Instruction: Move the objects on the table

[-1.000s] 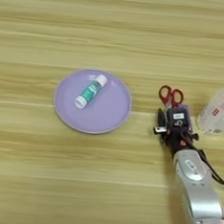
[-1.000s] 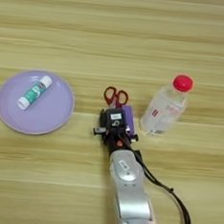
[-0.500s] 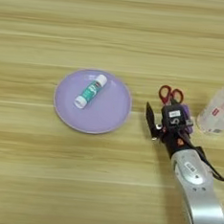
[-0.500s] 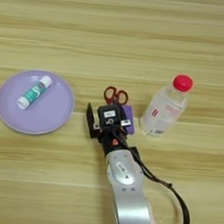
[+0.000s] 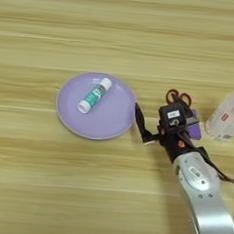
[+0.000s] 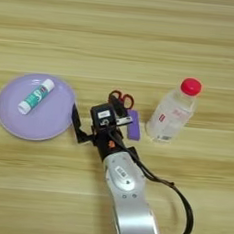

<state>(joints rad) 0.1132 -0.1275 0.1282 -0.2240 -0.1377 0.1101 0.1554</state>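
Objects on light-yellow plank desk [image 5: 43,183]: white-and-teal glue stick [image 5: 94,95] lying on lilac plate [image 5: 96,106] | red-handled scissors [image 6: 121,99] and purple block [image 6: 133,124] just beside right gripper [image 6: 100,113]; red-capped clear bottle [image 6: 172,117] further right | jaws spread wide, released, holding nothing — a second ago they were partly closed.

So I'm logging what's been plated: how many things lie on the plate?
1: the glue stick, lying on the plate. The scissors, block and bottle sit on the table to its right, partly behind the gripper.
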